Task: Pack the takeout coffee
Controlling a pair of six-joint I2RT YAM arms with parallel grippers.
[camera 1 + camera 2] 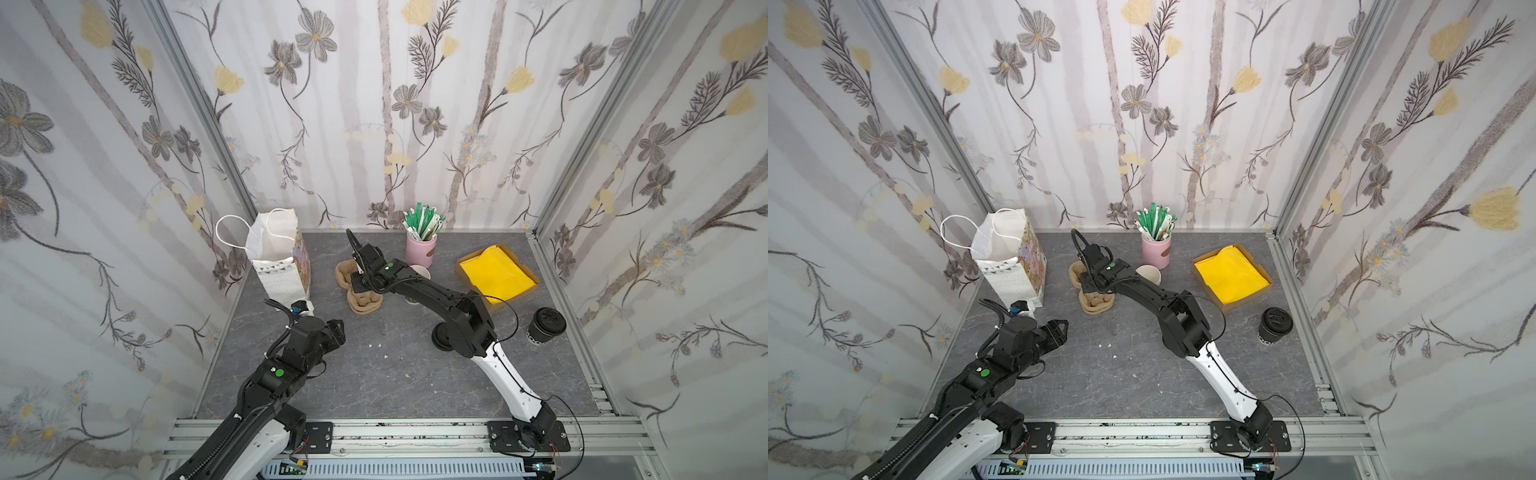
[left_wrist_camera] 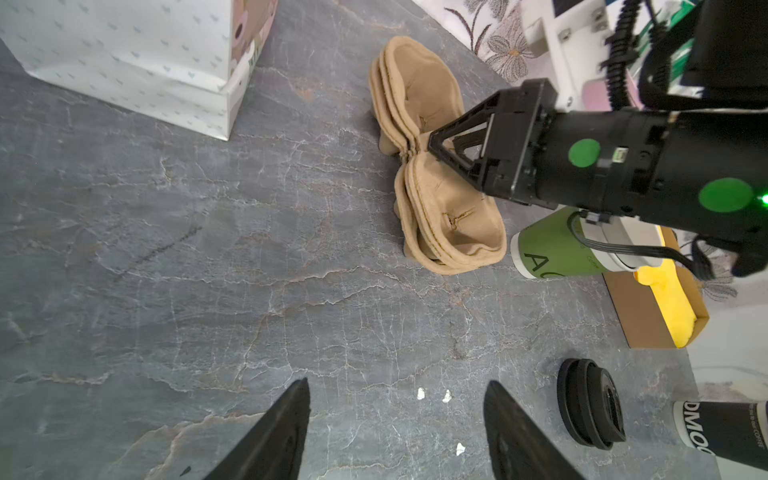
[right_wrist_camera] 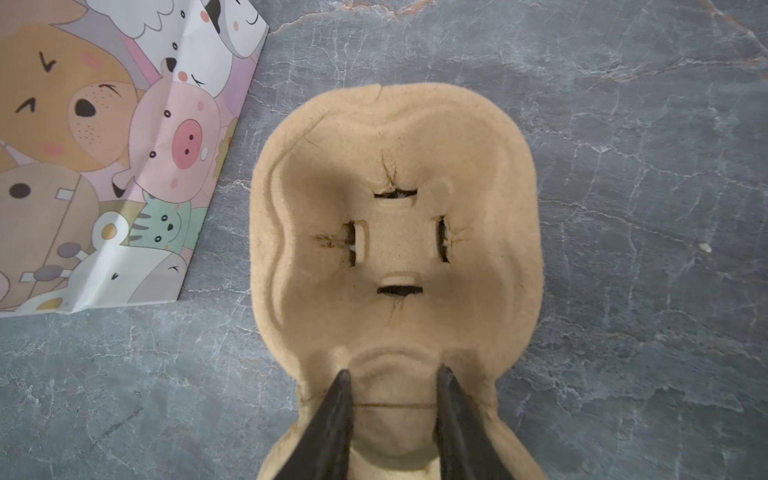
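On the right gripper, fingers sit narrow astride the waist of the carrier stack; grip unclear. The left gripper spreads wide, empty. Well right of both, the takeout coffee stands upright, black lid pointing up.

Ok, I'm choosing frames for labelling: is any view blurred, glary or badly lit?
Both top views: sharp, evenly lit, no glare, shadows faint; the takeout coffee reads clearly. Left wrist view: table crisp, left gripper fingers slightly soft near the lens. Right wrist view: cup carrier crisp with a shaded well, right gripper fingers dark and slightly blurred.
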